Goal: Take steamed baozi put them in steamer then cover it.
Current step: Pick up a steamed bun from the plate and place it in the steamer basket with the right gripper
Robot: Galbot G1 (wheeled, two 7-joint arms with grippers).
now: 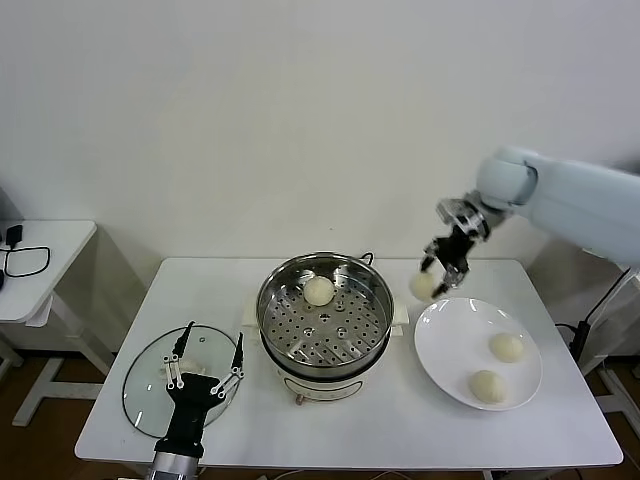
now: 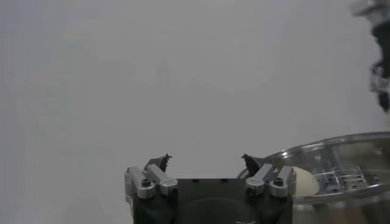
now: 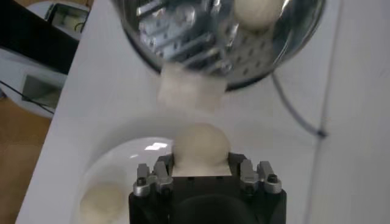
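Four buns are in play, and their spread explains the whole layout on the white table (image 1: 520, 430). The steamer (image 1: 325, 312) stands in the middle, uncovered, so both arms can reach it. It holds one baozi (image 1: 318, 291) on its perforated tray, toward the far side. The white plate (image 1: 440, 355) lies just to its right as the supply, two buns (image 1: 506, 347) left on it. The cover (image 1: 150, 385) lies flat on the table to the left, out of the way until loading is done, I judge.

The right gripper (image 1: 437, 275) hangs above the plate's far edge with its fingers closed on the fourth bun (image 1: 423, 285), lifted clear of the plate, presumably bound for the pot. The left gripper (image 1: 205, 368) waits over the cover, fingers spread wide and holding nothing.

The right wrist view shows what the head view barely does: the held bun seated between the fingers, plate below, steamer ahead. The left wrist view shows mostly blank wall beyond its own spread fingertips (image 2: 163, 161), plus the steamer's rim and the bun inside.
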